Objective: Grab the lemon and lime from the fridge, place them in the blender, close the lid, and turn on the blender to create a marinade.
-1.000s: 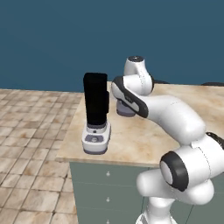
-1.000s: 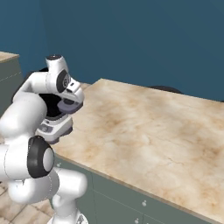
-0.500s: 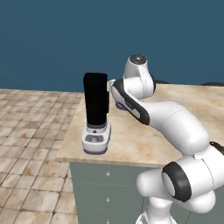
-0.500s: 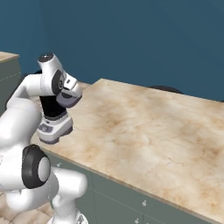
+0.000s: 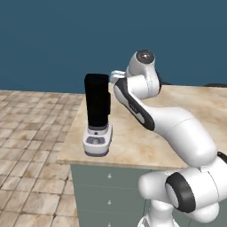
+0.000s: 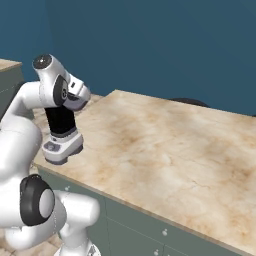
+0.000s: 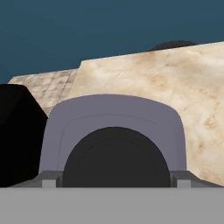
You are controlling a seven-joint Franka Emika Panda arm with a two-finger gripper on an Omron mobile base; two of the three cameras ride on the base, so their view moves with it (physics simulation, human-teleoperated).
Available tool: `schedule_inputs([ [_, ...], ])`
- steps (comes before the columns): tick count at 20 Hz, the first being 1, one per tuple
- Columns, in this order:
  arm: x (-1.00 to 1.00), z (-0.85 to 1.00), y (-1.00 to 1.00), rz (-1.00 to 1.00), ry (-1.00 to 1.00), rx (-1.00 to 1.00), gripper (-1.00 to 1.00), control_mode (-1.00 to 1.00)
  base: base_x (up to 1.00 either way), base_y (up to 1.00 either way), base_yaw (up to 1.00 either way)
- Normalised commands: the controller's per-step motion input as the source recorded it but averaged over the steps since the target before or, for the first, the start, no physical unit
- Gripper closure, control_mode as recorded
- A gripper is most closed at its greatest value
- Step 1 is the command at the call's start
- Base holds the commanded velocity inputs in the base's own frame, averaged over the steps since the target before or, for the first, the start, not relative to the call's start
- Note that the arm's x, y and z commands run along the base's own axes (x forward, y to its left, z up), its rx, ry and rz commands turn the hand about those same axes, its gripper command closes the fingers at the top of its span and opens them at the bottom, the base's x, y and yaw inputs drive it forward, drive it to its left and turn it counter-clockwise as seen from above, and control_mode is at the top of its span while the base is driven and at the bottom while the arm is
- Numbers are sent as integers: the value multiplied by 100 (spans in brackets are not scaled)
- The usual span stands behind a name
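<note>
While the arm (image 5: 177,128) reaches across the marbled beige counter (image 6: 165,145), 1 blender (image 5: 97,116) stands near the counter's left corner in the left base view, its tall black jar upright on a pale base with a small button panel facing front. The hand sits just beside the jar's upper part, on its right in that view. In the right base view the wrist (image 6: 70,92) covers the jar's top, so only the lower jar and base (image 6: 61,145) show beneath it.

From the hand view, 1 lid (image 7: 113,140), a grey rounded-square cap with a black centre, lies close against the camera between the 2 finger tips (image 7: 51,179), which stand spread at its 2 lower corners. Whether they actually press on the lid cannot be told from these pictures. The black jar (image 7: 19,131) sits just to the lid's left in that view.

Behind the counter rises 1 plain dark blue wall (image 5: 53,40). Tan tiled floor (image 5: 31,150) lies left of the counter, and teal-green drawer fronts (image 5: 111,190) with small knobs run below its edge. A dark rounded shape (image 6: 187,101) rests at the counter's far edge, too indistinct to name.
</note>
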Motion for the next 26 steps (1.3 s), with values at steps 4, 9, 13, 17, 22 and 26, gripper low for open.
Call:
schedule_inputs([
  [4,0,86,27,0,0,1,100,-100,0,0,0],
  [9,2,81,29,0,0,0,100,-100,0,0,0],
  [13,6,47,28,0,1,2,100,-100,0,0,0],
  [17,2,12,34,0,8,7,100,-100,0,0,0],
  [22,13,0,31,0,8,6,100,-100,0,0,0],
  [26,19,-2,27,0,8,2,100,-100,0,0,0],
])
